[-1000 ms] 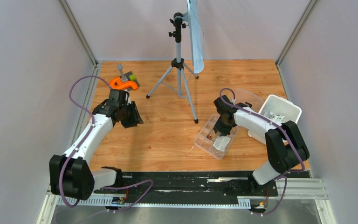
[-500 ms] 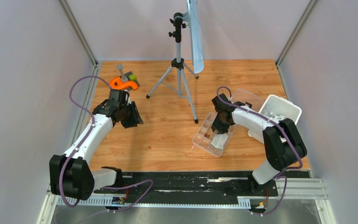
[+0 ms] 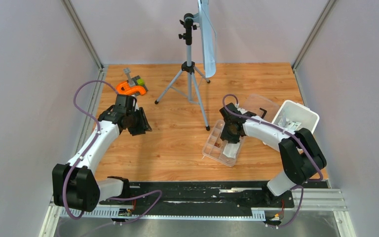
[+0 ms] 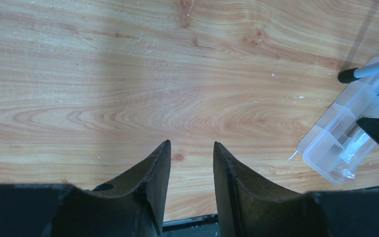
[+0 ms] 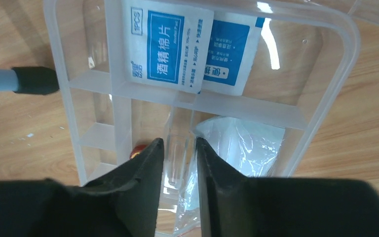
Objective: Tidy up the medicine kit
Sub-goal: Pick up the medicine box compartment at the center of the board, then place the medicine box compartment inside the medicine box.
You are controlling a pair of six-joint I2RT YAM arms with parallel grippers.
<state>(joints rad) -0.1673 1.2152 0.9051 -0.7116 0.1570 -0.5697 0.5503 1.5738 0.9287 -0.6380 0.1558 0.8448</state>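
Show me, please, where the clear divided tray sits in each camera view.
Top external: the clear divided tray lies right of centre.
Left wrist: at the far right edge.
Right wrist: it fills most of the frame.
Shared landmark: the tripod leg's black foot, beside the tray.

My right pincer (image 3: pixel 229 138): moved left over the worktop (image 3: pixel 177 143), away from the white tub (image 3: pixel 310 114).
Divided tray (image 3: pixel 212 146): dragged left with me.
Lid handle (image 3: pixel 262 111): now uncovered by my arm.

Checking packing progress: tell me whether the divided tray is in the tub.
Out. The clear divided tray lies on the table, apart from the white tub.
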